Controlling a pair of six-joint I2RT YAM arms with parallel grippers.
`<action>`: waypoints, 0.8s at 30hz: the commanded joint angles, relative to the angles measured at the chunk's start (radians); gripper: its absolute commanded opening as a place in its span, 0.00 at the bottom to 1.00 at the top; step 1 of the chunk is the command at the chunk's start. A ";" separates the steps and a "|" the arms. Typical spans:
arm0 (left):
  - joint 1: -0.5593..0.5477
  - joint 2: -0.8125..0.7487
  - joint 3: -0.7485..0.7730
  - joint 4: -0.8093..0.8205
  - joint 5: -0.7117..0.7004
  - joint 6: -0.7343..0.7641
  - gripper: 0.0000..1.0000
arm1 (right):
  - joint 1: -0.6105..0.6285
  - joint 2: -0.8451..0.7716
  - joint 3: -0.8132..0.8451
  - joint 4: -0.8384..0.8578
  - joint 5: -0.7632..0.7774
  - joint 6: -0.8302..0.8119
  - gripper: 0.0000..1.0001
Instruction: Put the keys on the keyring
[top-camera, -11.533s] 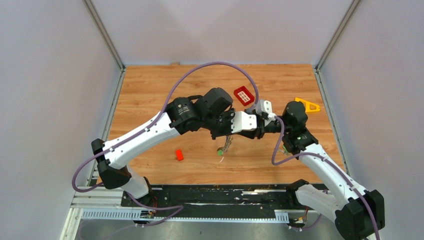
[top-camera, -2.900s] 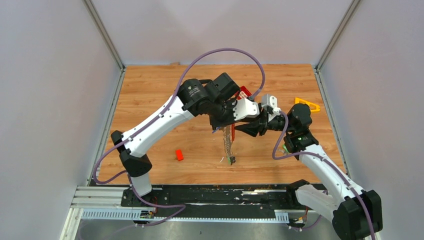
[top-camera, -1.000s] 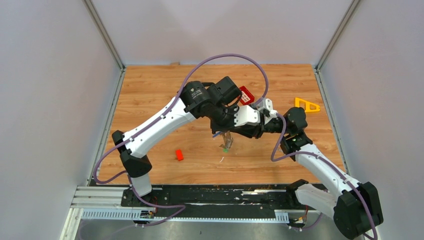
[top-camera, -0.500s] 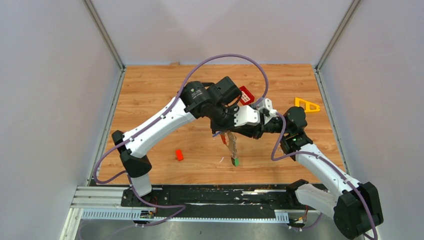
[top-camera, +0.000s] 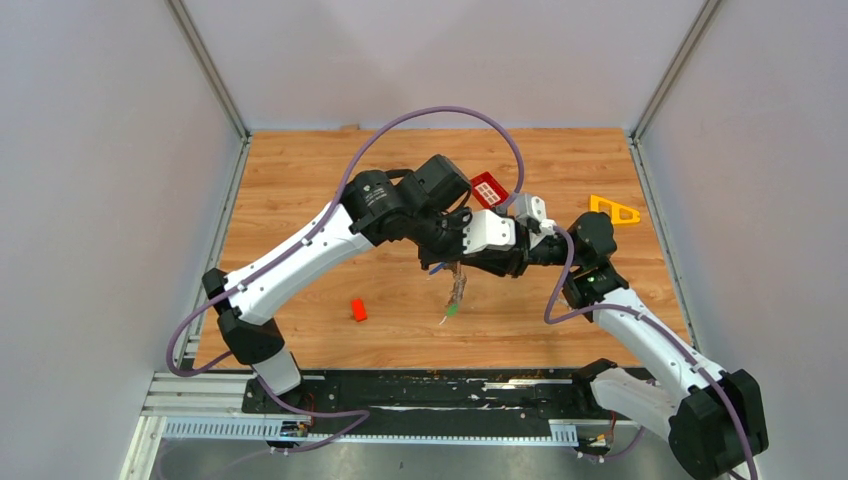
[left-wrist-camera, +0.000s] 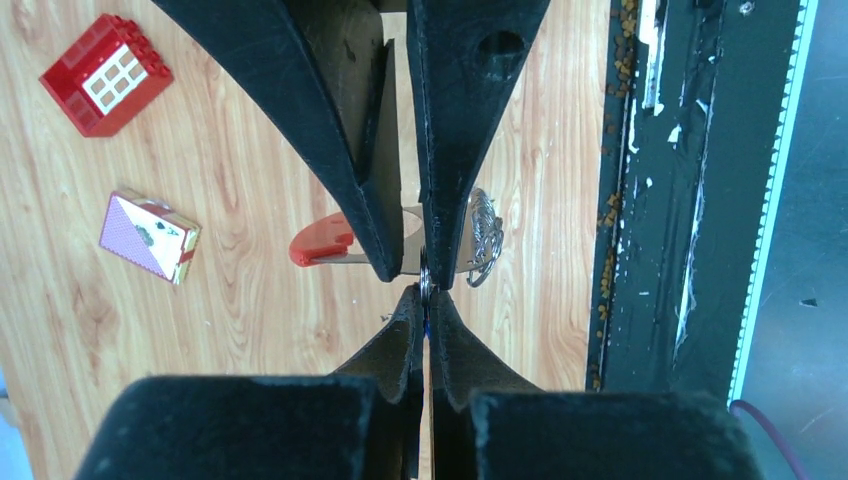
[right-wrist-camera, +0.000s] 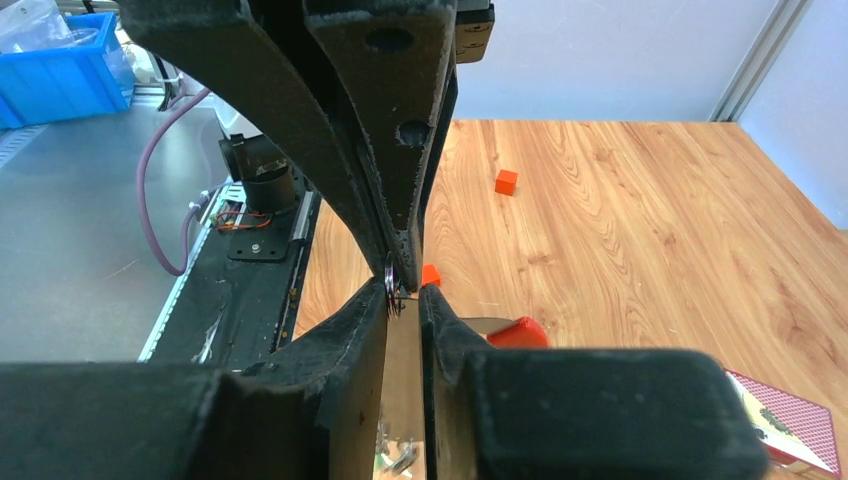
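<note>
Left gripper (left-wrist-camera: 425, 312): fingers pressed together on the small metal keyring (left-wrist-camera: 425, 284), held mid-air. Right gripper (right-wrist-camera: 402, 292) meets it tip to tip from the opposite side, jaws narrowly apart; grip unresolved. Red-tipped tan fob (left-wrist-camera: 320, 242) and green-headed silver keys (top-camera: 453, 306) hang straight below.

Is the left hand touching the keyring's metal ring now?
Touching. In the left wrist view the left hand pinches the metal ring of the keyring between closed tips.
</note>
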 joint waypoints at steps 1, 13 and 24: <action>-0.003 -0.069 -0.016 0.096 0.051 -0.012 0.00 | -0.004 -0.018 0.039 0.008 0.005 0.008 0.19; -0.003 -0.050 0.000 0.091 0.068 -0.017 0.00 | -0.003 -0.010 0.035 0.014 0.001 0.006 0.14; 0.000 -0.068 -0.050 0.102 0.049 -0.003 0.00 | -0.009 -0.018 0.046 -0.012 0.000 -0.012 0.00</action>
